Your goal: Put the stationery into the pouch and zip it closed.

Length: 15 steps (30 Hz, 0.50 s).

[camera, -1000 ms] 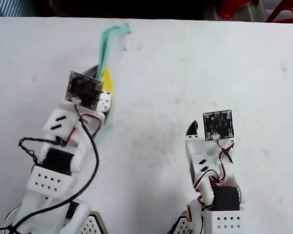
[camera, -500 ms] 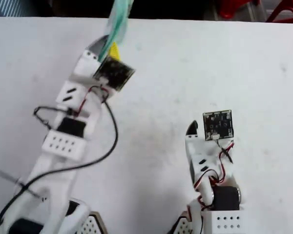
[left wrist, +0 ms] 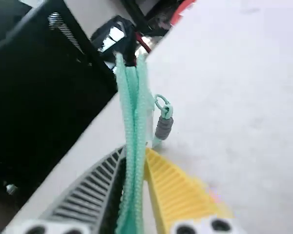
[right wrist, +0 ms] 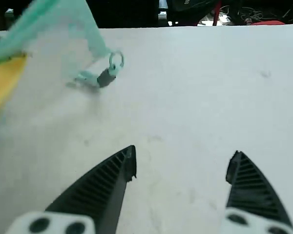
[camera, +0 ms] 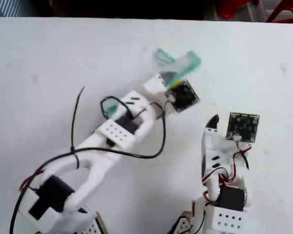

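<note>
left claw (left wrist: 136, 161): clenched on the pouch, pinching its teal zip edge between a grey finger (left wrist: 90, 192) and a yellow finger (left wrist: 173, 195)
pouch (camera: 179, 64): held in the left claw over the middle of the worktop, toward the far side; teal trim, see-through body; the right wrist view shows it hanging up off the surface
zip pull (right wrist: 109, 73): grey tab on a teal ring, dangling from the pouch's teal edge, low over the worktop; can't tell if it touches
pouch opening: can't tell if zipped or open
left arm (camera: 115, 134): stretched diagonally from the near left corner toward the middle, with a black cable (camera: 73, 124) looping beside it
right claw (right wrist: 184, 152): released, its two black fingers (right wrist: 107, 185) spread wide with white worktop showing between them
right arm (camera: 219, 165): on the near right side, claw pointing toward the far edge
claw spacing: right claw is near the left claw and the pouch but apart from both
worktop (camera: 263, 63): plain white
background: dark clutter and something red past the far edge
</note>
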Each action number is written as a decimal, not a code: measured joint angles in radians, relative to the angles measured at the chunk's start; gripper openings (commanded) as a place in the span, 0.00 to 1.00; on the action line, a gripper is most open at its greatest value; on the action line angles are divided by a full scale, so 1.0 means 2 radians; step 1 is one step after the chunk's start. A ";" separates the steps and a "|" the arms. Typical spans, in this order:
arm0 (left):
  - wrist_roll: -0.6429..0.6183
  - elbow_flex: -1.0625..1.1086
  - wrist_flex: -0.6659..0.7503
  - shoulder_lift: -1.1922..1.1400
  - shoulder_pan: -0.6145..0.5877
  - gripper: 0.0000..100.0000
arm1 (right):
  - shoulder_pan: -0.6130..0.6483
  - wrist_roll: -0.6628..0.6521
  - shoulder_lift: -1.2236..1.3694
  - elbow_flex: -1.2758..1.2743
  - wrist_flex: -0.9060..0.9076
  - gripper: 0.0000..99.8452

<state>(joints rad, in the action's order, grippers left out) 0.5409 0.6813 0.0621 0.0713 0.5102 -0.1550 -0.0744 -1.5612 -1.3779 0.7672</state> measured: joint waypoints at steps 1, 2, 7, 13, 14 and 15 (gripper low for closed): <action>0.000 0.002 -0.017 -0.005 0.002 0.24 | 0.000 0.001 0.000 0.000 0.000 0.29; -0.004 0.003 -0.041 -0.008 0.005 0.26 | 0.002 0.002 0.000 0.000 0.000 0.29; -0.124 -0.012 -0.189 -0.015 0.012 0.28 | -0.003 0.002 0.000 0.000 0.000 0.29; -0.178 -0.127 -0.407 -0.015 0.013 0.28 | -0.005 0.002 0.000 0.000 0.000 0.29; -0.180 -0.152 -0.441 -0.015 0.012 0.28 | -0.005 0.002 0.000 0.000 0.000 0.29; -0.181 -0.176 -0.475 -0.015 0.009 0.28 | -0.005 0.002 0.000 0.000 0.000 0.29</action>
<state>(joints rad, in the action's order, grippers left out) 0.1788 0.3284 -0.8876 0.0422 0.5286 -0.1657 -0.0713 -1.5612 -1.3779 0.7672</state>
